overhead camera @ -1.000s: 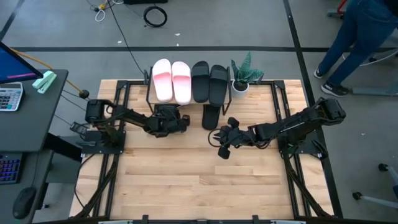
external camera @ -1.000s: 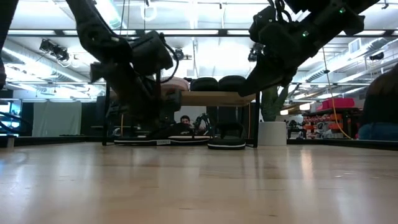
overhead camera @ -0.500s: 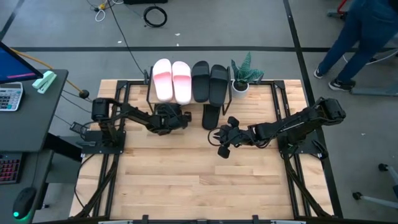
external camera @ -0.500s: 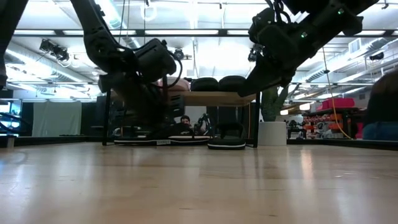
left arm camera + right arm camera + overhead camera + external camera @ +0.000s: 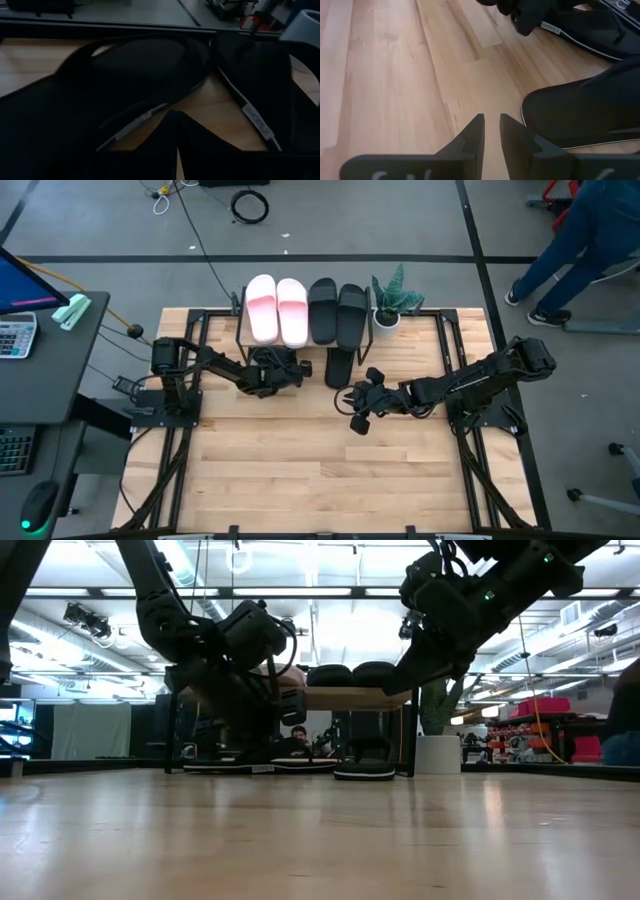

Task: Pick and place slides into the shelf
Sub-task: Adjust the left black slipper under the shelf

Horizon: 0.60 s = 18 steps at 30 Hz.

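Pale wood desk (image 5: 300,470): bare planks across the near half.
Right gripper (image 5: 355,412): over the middle of the desk, in front of the shelf; jaws spread a little, nothing between them.
Black flip-flop (image 5: 340,366): flat on the desk, partly under the shelf's right half, heel sticking out toward the right gripper.
Left gripper (image 5: 292,370): low at the front edge of the shelf's left half; jaws pressed together; whether they pinch anything cannot be told.
Second flip-flop (image 5: 150,80): thin, black, on the desk close before the left gripper.
Shelf (image 5: 350,698): light wood top on a black frame, at the desk's far edge.
Pink slides (image 5: 276,308): side by side on the shelf top, left.
Black slides (image 5: 337,311): side by side on the shelf top, right.
Potted plant (image 5: 388,302): just right of the shelf.
Person (image 5: 585,240): on the floor beyond the desk's far right corner.
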{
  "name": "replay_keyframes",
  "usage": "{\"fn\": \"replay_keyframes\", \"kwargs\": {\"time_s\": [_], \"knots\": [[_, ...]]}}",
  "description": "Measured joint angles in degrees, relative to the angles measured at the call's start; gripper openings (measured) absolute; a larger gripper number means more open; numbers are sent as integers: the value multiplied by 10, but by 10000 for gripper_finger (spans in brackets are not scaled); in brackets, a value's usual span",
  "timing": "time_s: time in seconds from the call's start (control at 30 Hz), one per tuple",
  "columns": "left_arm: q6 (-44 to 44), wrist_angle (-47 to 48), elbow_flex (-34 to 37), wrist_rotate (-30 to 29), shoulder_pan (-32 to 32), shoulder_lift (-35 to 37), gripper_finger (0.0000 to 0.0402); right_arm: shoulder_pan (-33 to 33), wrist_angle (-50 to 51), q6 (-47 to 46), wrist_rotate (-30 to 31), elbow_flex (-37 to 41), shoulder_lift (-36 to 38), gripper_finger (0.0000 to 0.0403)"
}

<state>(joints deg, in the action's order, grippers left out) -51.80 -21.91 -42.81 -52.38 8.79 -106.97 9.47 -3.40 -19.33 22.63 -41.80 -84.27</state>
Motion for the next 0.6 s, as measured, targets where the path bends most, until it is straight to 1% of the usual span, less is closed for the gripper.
{"fn": "replay_keyframes", "kwargs": {"time_s": [0.13, 0.27, 0.43, 0.6], "knots": [[-1, 10, 0, 1, -11, -1, 4, 0, 0, 0, 0, 0, 0, 67], [-29, 40, 0, 4, -20, -1, 6, 0, 0, 0, 0, 0, 0, 67], [-49, 37, 1, -5, -29, -33, 5, 0, -1, -2, 0, 0, 0, 66], [-31, 29, 0, -61, -32, -46, 4, 0, 0, -3, 0, 0, 0, 67]]}}
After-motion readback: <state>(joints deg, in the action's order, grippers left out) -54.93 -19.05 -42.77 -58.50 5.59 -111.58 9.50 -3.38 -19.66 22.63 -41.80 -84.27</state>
